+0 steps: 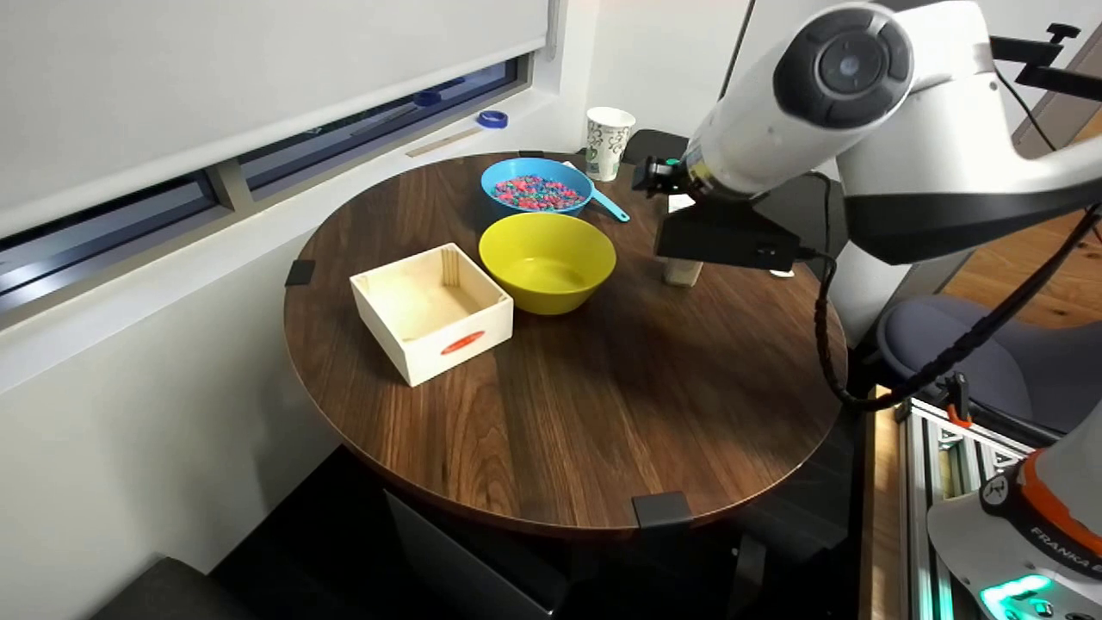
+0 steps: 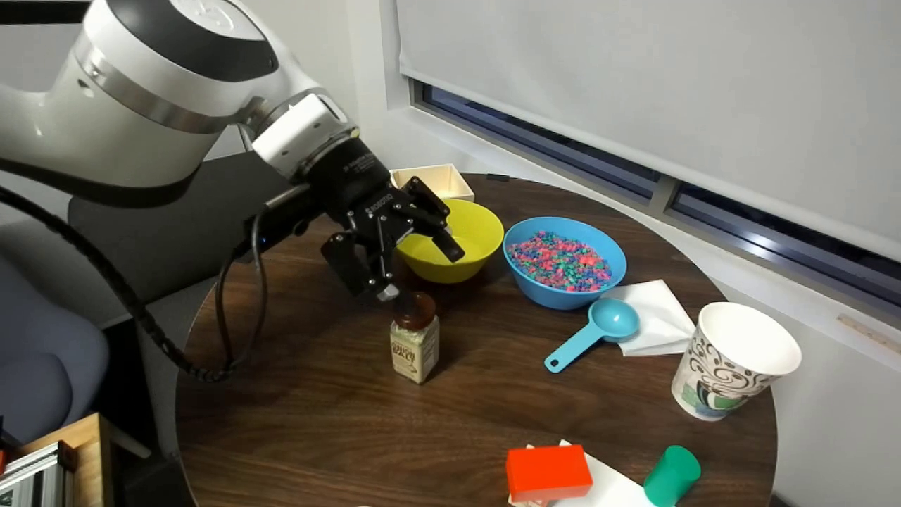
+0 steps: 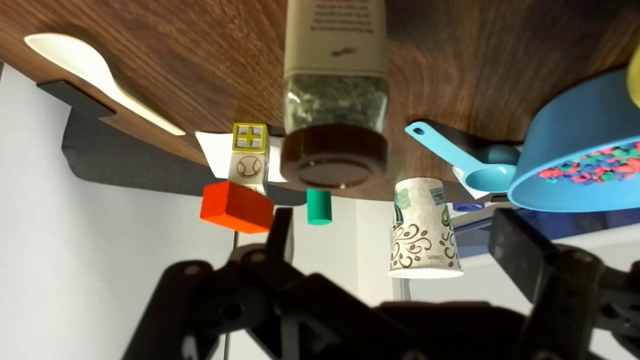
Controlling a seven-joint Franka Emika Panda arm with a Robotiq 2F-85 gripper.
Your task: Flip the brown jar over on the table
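The brown jar is a spice jar [image 2: 415, 348] with a dark brown cap and a pale label. It stands upright on the dark wood table [image 2: 303, 422]. In an exterior view only its lower part [image 1: 683, 274] shows below the arm. The wrist view is upside down; there the jar [image 3: 336, 100] hangs cap-down in the picture, with green flakes above the cap. My gripper [image 2: 420, 271] is open and empty, tilted, just above and behind the cap in that exterior view. In the wrist view its fingers [image 3: 399, 240] are apart and not around the jar.
A yellow bowl [image 1: 551, 297], a wooden box [image 1: 478, 344] and a blue bowl [image 2: 559, 299] of bright pebbles stand nearby. A blue scoop [image 2: 614, 320], a paper cup [image 2: 725, 373], a red block [image 2: 549, 473], a green cylinder [image 2: 672, 475] and a white spoon [image 3: 95, 65] are also on the table.
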